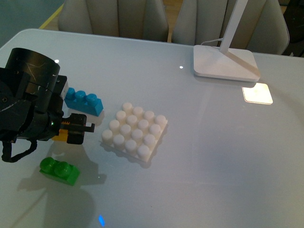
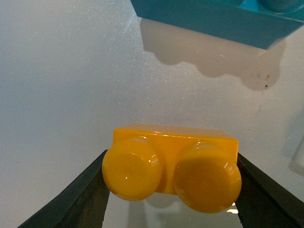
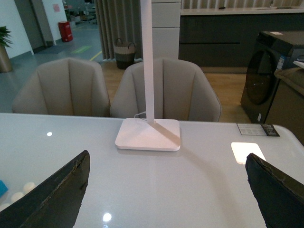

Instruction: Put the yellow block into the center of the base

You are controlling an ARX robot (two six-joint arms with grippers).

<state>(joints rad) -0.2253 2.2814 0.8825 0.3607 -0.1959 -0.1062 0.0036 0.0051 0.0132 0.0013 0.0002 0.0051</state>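
Front: left gripper [image 1: 78, 130] sits left of the base [image 1: 135, 130], near it but not over it. Only a sliver of the yellow block [image 1: 59, 137] shows under the jaws. Blue brick [image 1: 84, 100] is just behind the gripper, green brick [image 1: 59, 171] in front of it. Lamp foot [image 1: 223, 61] is far back right, well clear. Right arm is not in this view.

Left wrist: jaws are closed onto the two short ends of the yellow block [image 2: 173, 166], studs facing the camera and the grip looks square. The block seems just off the surface [image 2: 57, 95] (a pale gap shows under it, can't confirm). The blue brick [image 2: 213, 19] edge is close ahead.

Right wrist: right gripper [image 3: 167, 156] has its jaws spread wide with nothing between them, and it looks out over the lamp foot [image 3: 148, 134] toward the chairs [image 3: 61, 88]. It's parked, out of the job.

Step in hand, my read: carry the block to the base.
- Lift first so the block's underside clears the base studs and the blue brick.
- Move across until it sits over the middle studs, not the near edge row.
- Line the block's long side up with a stud row before descending. The base lies rotated on the surface, so the wrist likely needs some yaw.
- Press straight down and keep the block level, since a tilt would seat only one end.
- The base is loose and could skate under an off-centre push.
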